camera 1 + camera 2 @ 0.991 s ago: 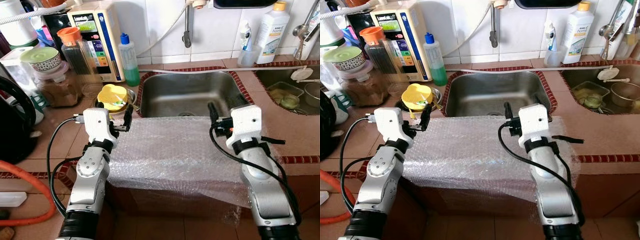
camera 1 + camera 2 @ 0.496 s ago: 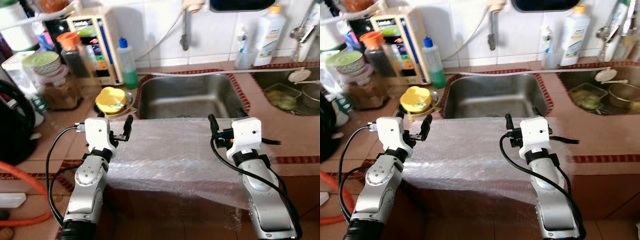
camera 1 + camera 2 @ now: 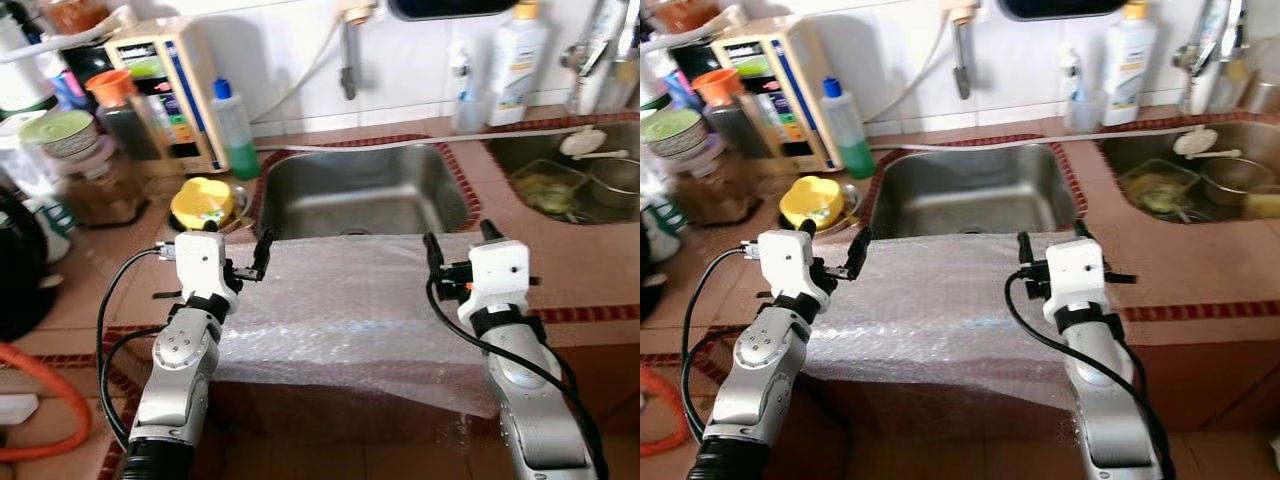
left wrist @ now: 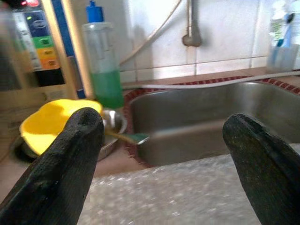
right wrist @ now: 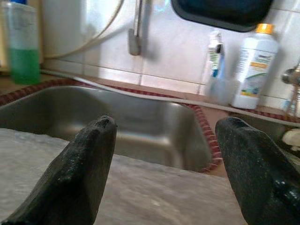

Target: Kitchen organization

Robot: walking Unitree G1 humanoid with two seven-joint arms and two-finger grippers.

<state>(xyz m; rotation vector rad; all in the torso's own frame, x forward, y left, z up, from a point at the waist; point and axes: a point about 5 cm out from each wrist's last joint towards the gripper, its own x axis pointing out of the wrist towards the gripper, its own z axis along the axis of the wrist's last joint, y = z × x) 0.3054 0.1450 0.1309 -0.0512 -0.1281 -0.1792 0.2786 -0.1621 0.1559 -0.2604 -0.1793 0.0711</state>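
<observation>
A sheet of bubble wrap (image 3: 350, 300) lies over the front edge of the tiled counter, just before the steel sink (image 3: 360, 190). My left gripper (image 3: 240, 245) stands open at the sheet's left edge, its fingers (image 4: 70, 154) spread wide with nothing between them. Near the sheet's right end my right gripper (image 3: 458, 238) hovers just above the wrap, also open and holding nothing. Both wrist views look across the wrap (image 5: 140, 187) into the sink.
A yellow lid on a metal bowl (image 3: 203, 200) sits left of the sink. Behind it stand a green soap bottle (image 3: 233, 130), a water purifier (image 3: 165, 90) and jars (image 3: 120, 105). A second sink with dishes (image 3: 570, 180) is at the right. A white bottle (image 3: 515, 60) stands by the wall.
The head camera has shifted, so the whole scene sits further left in the picture. Both grippers remain open over the bubble wrap in much the same places.
</observation>
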